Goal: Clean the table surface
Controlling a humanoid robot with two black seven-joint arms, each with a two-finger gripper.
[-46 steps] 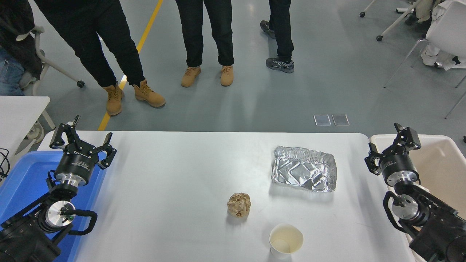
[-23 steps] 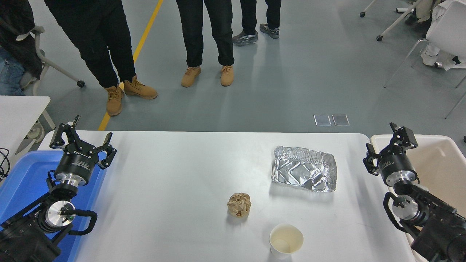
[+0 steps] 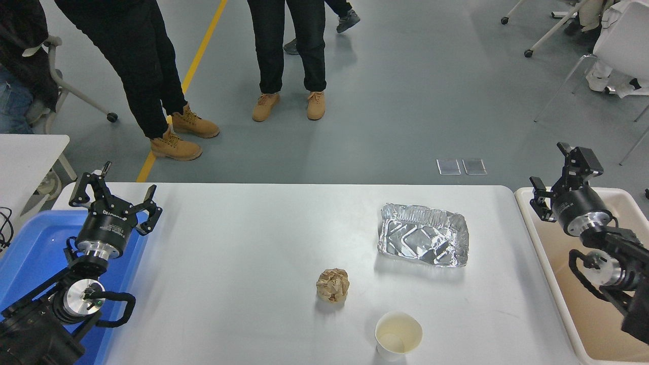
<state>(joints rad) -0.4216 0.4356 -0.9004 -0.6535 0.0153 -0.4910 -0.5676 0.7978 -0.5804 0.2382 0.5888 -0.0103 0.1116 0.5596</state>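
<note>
At the far left a blue bin (image 3: 30, 243) sits against the worktop's edge, and the left gripper (image 3: 114, 195) is parked above its inner rim with its jaws spread open, holding nothing. The worktop (image 3: 243, 243), the white surface to be cleaned, fills the middle of the view and carries three pieces of litter: a crumpled brown paper ball (image 3: 332, 285) near the centre, an empty paper cup (image 3: 398, 334) standing upright near the front edge just to its right, and a dented foil tray (image 3: 423, 242) further back and right. None of them touches another. At the right, a beige bin (image 3: 583, 304) adjoins the worktop, and here is the change: the right gripper (image 3: 563, 175), which a second ago hung low over the worktop's right edge, has lifted and turned a little, and it now sits over the beige bin's inner rim, beside the worktop. Its jaws stand open and empty. In my judgement no litter has been cleared yet; all three pieces remain to be picked up.
</note>
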